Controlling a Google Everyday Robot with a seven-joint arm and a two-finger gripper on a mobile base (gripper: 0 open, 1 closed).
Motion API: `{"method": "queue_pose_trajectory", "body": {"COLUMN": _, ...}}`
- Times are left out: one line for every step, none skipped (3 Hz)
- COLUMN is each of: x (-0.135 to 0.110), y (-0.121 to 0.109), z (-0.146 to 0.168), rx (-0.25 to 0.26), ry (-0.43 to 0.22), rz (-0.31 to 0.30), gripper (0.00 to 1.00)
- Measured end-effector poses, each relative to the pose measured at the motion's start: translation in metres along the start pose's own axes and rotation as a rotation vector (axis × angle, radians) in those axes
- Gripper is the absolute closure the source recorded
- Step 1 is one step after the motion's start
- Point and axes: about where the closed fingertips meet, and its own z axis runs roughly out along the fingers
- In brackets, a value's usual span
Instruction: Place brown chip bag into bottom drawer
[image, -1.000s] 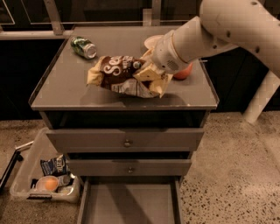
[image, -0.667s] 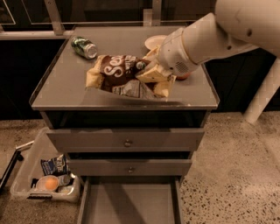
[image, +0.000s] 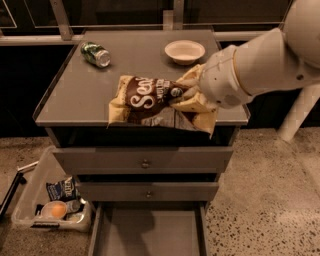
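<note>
Pinches the bag (image: 145, 100) by its crumpled right end in the gripper (image: 189, 96), closed tight on the foil, at centre right of the frame; seems to hold it just clear of the bench (image: 75, 105), over the front edge, lettering up; lets the left end hang free. Leaves the drawer (image: 150, 232) open and bare at bottom centre, below the bag but well apart from it, under the two shut upper drawers (image: 145, 161); has yet to carry the bag forward and down.

Could snag the loose left end on the bench lip or on a knob of the upper drawers on the way down, for want of forward clearance; could then twist the bag out of so narrow a hold on slick foil. Could drop it short, onto the floor (image: 260, 200) or the drawer's front rim, through release too high or too far out; might also leave it propped on the rim and block closing. Risks little from the can (image: 95, 54) at upper left and the bowl (image: 184, 51) at top centre, both well behind; likewise from the bin (image: 30, 200) at lower left, with its blue bag (image: 61, 189), unless swung wide to that side.
</note>
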Motion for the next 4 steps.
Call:
{"method": "queue_pose_trajectory", "body": {"x": 0.026, "y": 0.034, "z": -0.010, "rx": 0.037, "ry": 0.067, "rz": -0.036, "gripper": 1.00}}
{"method": "queue_pose_trajectory", "body": {"x": 0.069, "y": 0.068, "z": 0.002, "rx": 0.014, "ry": 0.125, "rz": -0.018, "gripper": 1.00}}
{"method": "queue_pose_trajectory", "body": {"x": 0.113, "y": 0.101, "z": 0.029, "rx": -0.044, "ry": 0.143, "rz": 0.039, "gripper": 1.00}}
{"method": "queue_pose_trajectory", "body": {"x": 0.113, "y": 0.101, "z": 0.029, "rx": -0.044, "ry": 0.143, "rz": 0.039, "gripper": 1.00}}
